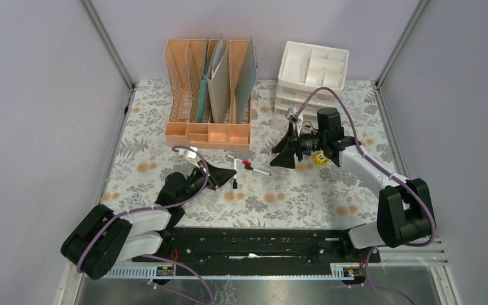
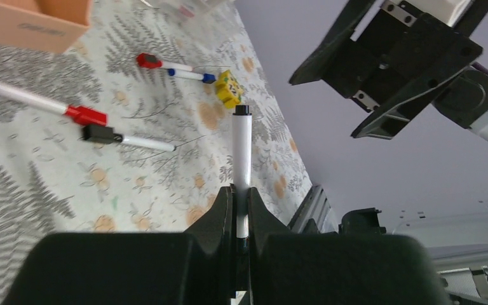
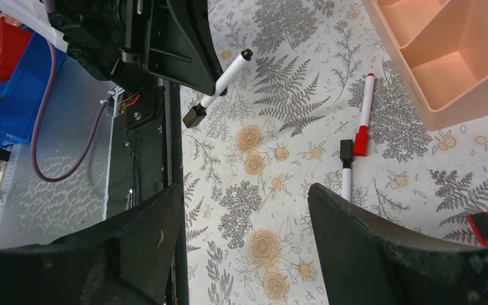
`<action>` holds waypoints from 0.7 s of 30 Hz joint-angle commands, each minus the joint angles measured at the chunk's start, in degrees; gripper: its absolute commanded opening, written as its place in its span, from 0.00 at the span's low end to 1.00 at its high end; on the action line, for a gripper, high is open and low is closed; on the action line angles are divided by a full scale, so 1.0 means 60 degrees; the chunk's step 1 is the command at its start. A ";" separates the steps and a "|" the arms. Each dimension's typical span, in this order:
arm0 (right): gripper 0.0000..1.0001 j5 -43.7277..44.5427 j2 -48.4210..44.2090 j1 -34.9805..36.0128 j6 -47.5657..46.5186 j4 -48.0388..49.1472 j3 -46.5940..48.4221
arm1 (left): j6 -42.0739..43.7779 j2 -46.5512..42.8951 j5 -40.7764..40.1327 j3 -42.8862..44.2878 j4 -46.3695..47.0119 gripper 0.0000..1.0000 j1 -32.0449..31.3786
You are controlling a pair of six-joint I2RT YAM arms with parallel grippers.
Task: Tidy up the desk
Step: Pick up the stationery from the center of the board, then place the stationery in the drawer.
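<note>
Top external view is showing the desk point(image 1: 292, 197) filling the middle of the frame, with the left gripper point(image 1: 221, 175) at lower left clamping a black-capped marker point(image 1: 236, 178). The right gripper point(image 1: 286, 151), right of centre, is hovering with jaws spread wide, holding nothing. Between them, loose markers point(image 1: 248, 164) are lying below the peach rack point(image 1: 208, 135).

Nothing legible. A raised mark on the peach file rack point(image 2: 33, 27), up-left of the left gripper point(image 2: 241, 204), is too blurred; the yellow block point(image 2: 229, 88) ahead bears equally unreadable dark marks.
</note>
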 commanded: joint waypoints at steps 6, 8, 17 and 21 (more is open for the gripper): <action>0.82 -0.0317 0.0176 0.0310 0.1014 0.1407 -0.0211 | -0.0023 0.1812 -0.0673 0.1130 0.2995 0.00 -0.1070; 0.82 -0.0347 0.0205 0.0313 0.1204 0.1620 -0.0258 | -0.0004 0.2125 -0.0798 0.1360 0.3162 0.00 -0.1324; 0.83 -0.0228 0.0354 0.0314 0.3246 0.3407 -0.0680 | 0.0179 0.2951 -0.1556 0.2189 0.3433 0.00 -0.2107; 0.82 -0.0284 0.0527 0.0328 0.4604 0.4612 -0.0961 | 0.0231 0.3116 -0.1968 0.2501 0.3402 0.00 -0.2297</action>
